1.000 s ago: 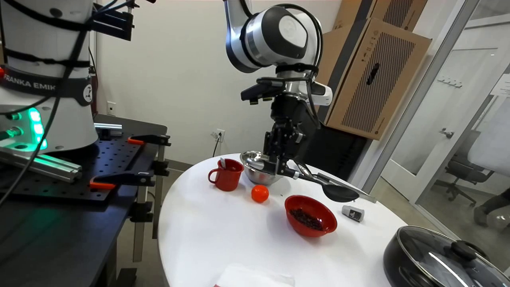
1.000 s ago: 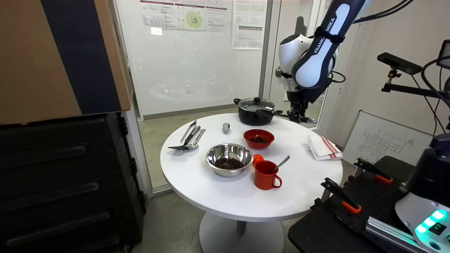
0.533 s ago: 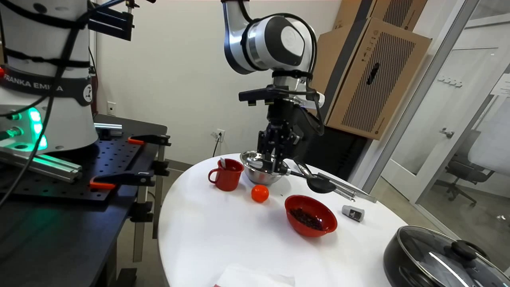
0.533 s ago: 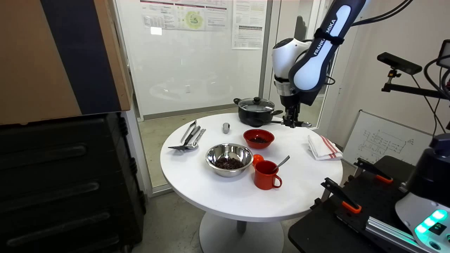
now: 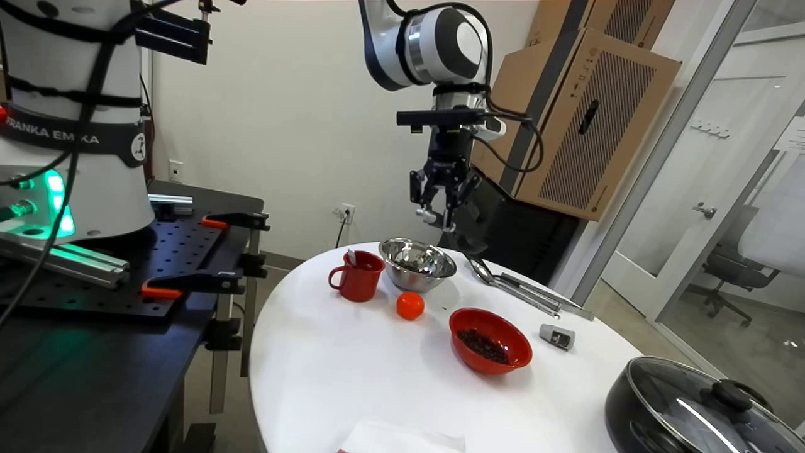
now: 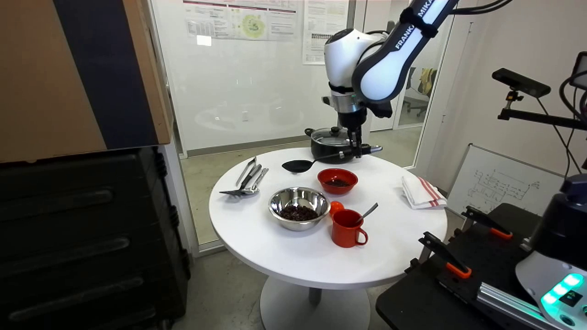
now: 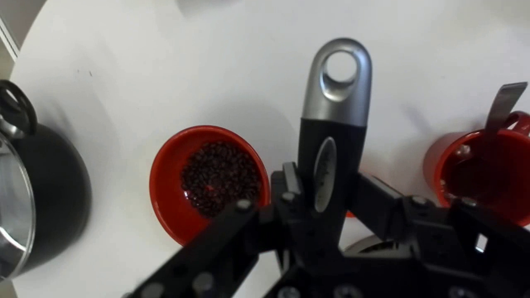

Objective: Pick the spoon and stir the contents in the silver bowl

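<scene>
one black spoon (image 7: pixel 333 140): already picked up; its handle (image 6: pixel 370 150) sits between the jaws, well clear of the bench (image 6: pixel 394 238).
jaws: narrowed onto the handle and holding it, with nothing else in their grip.
scoop (image 6: pixel 297 166): out past the jaws, up in the air, in no bowl.
silver bowl (image 6: pixel 300 196): on the bench, lower than the jaws and, it seems, toward the scoop's side of them, with dark bean-like contents (image 6: pixel 298 213) inside.
stirring: not begun, i judge; what is left is to bring the scoop over the silver bowl, dip it and work it round.
ringed tip (image 7: pixel 336 111): the wrist view shows it closest, with the oval badge (image 7: pixel 326 174) by the jaws; the scoop is hidden there.
curved sliver (image 7: pixel 359 245): under the jaws in the wrist view, probably the silver bowl; both exterior views show its full round mouth.
black case (image 5: pixel 525 233): in an exterior view it stands beyond the jaws and nearly swallows the dark scoop; in an exterior view the scoop (image 6: pixel 297 166) shows plainly.
</scene>
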You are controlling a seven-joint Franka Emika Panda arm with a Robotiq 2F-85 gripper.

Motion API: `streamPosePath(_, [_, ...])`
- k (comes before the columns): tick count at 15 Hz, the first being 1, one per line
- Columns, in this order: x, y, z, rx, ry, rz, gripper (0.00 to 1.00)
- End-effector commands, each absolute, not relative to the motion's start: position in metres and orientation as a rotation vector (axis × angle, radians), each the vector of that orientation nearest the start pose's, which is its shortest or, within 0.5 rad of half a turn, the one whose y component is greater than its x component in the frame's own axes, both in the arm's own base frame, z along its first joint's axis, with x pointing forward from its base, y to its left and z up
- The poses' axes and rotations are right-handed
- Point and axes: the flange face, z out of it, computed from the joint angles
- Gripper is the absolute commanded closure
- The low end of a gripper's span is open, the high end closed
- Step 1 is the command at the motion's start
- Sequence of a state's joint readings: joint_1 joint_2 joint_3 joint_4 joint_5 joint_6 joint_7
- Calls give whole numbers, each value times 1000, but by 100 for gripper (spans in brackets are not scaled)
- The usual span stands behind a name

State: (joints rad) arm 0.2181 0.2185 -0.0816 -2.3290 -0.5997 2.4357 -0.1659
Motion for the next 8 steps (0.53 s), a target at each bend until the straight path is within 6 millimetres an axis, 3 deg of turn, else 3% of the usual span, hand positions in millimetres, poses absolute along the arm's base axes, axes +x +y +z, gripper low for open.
streamPosePath(1, [509,76,249,-3067,-1622,353,92])
streamPosePath(5, [507,84,248,-2852,-1884,554,92])
streamPosePath(8, [508,89,240,-2752,-1988,746,92])
